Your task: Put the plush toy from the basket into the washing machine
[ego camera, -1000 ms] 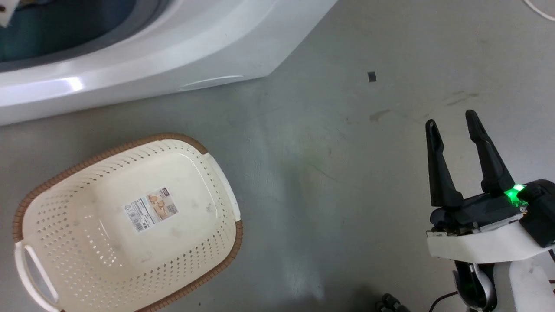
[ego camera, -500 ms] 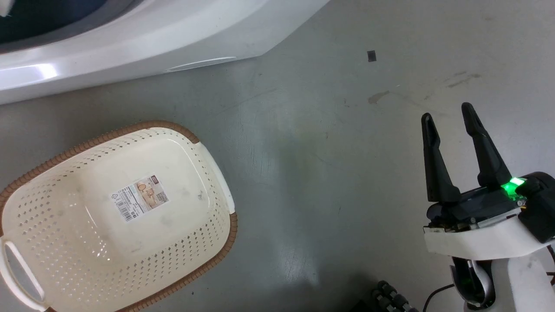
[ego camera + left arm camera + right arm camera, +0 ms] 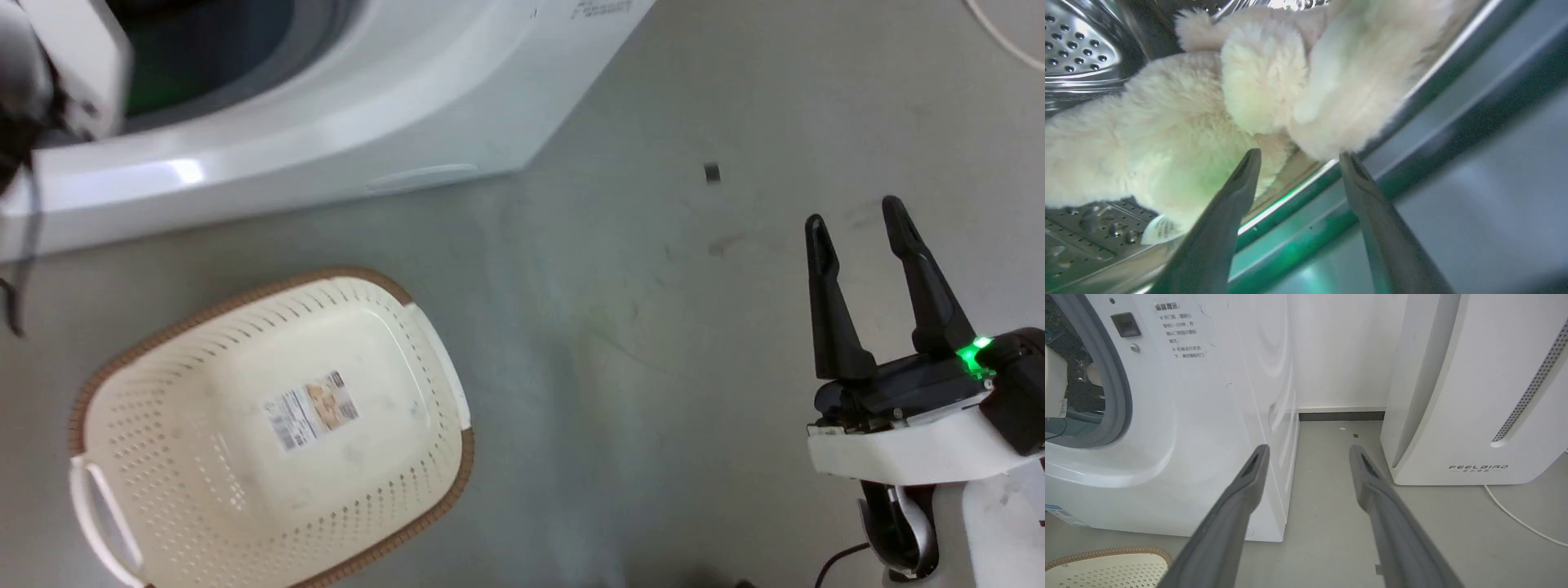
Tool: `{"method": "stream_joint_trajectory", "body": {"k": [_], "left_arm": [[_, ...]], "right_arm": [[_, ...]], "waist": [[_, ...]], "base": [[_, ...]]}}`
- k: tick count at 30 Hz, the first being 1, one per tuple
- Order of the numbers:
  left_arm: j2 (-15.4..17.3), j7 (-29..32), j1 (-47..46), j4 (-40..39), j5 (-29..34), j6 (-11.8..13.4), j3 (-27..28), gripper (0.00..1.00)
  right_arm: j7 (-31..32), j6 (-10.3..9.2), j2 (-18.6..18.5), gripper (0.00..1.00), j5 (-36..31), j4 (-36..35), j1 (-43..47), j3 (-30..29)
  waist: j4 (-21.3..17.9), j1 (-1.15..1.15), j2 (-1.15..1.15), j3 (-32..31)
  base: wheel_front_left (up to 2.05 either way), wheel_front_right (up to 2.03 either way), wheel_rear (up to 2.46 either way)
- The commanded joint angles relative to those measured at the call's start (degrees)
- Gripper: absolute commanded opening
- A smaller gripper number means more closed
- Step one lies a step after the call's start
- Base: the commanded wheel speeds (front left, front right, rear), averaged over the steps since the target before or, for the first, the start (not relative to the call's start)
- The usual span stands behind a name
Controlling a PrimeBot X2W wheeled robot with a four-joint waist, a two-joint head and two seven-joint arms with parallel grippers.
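Cream plush toy (image 3: pixel 1180 122) lies in the steel drum (image 3: pixel 1081 45) of the washing machine (image 3: pixel 326 122). Left pincer (image 3: pixel 1299 155) spread, grasping nothing, tips just beside the fur, maybe touching; blurry. Right pincer (image 3: pixel 854 214) spread over the floor (image 3: pixel 612 327), well apart from the basket (image 3: pixel 163 425), which sits before the machine.

Head camera: I look steeply down from high up onto the grey floor (image 3: pixel 612 327), with the basket (image 3: pixel 163 474) at lower left and the washing machine (image 3: pixel 367 106) along the top.
Left wrist camera: very close, facing into the steel drum (image 3: pixel 1081 45) and the plush toy (image 3: pixel 1167 134).
Right wrist camera: low, facing level at the washing machine and the FEELBIRD appliance (image 3: pixel 1474 396).
Head and right wrist views share the machine front, basket rim and floor.
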Motion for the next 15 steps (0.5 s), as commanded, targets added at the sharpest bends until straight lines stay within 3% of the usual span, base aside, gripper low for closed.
{"method": "stream_joint_trajectory", "body": {"k": [1,10,15], "left_arm": [[-1.1,-2.0,2.9,0.8,-0.7,0.7,0.1,1.00],[-6.9,-17.2,16.8,1.7,-4.9,4.5,2.1,1.00],[-8.6,-21.8,23.9,-1.4,-6.4,8.2,4.6,1.00]], "right_arm": [[-0.2,-0.05,0.0,1.00,-0.8,0.3,0.5,-0.4],[-0.3,-0.05,0.0,1.00,-3.3,1.6,5.6,-1.7],[-0.3,-0.05,0.0,1.00,-4.3,2.2,8.4,-1.9]], "waist": [[1.8,0.00,0.00,-4.5],[6.4,0.00,0.00,-17.1],[8.6,0.00,0.00,-22.8]], "base": [[0.00,0.00,0.00],[0.00,0.00,0.00],[0.00,0.00,0.00]]}}
